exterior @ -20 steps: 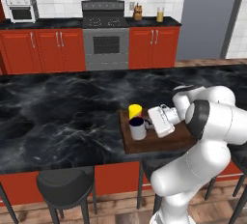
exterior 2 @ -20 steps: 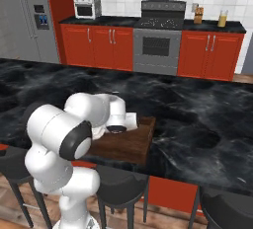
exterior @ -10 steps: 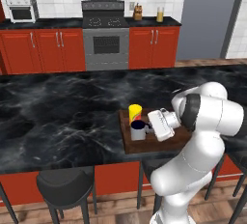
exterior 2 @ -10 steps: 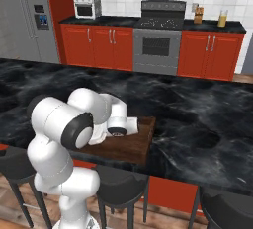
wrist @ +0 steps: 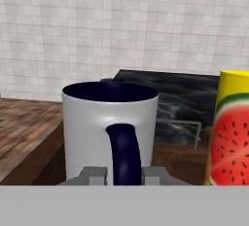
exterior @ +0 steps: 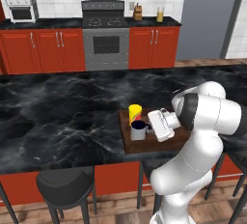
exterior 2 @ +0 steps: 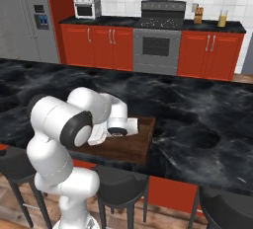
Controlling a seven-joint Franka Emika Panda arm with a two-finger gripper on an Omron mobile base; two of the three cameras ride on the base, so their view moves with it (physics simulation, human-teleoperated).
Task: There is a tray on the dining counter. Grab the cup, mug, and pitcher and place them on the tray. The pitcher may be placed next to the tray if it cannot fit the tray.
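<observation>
Tool at the mug's handle, on the tray

The tool (wrist: 125, 177) sat at the mug (wrist: 110, 128); its two tips flanked the dark handle closely, but whether they pinched it or stood just apart I could not tell; the mug stood upright on the tray (exterior: 144, 145), the cup (exterior: 135, 112) just beside it; the tray lay on the black marble table (exterior: 62, 117), stools below; behind stood red cabinets, a stove (exterior: 106, 37), a toaster oven (exterior: 21, 8); the right base view added a fridge (exterior 2: 22, 18); the hand view showed a watermelon on the cup.
</observation>
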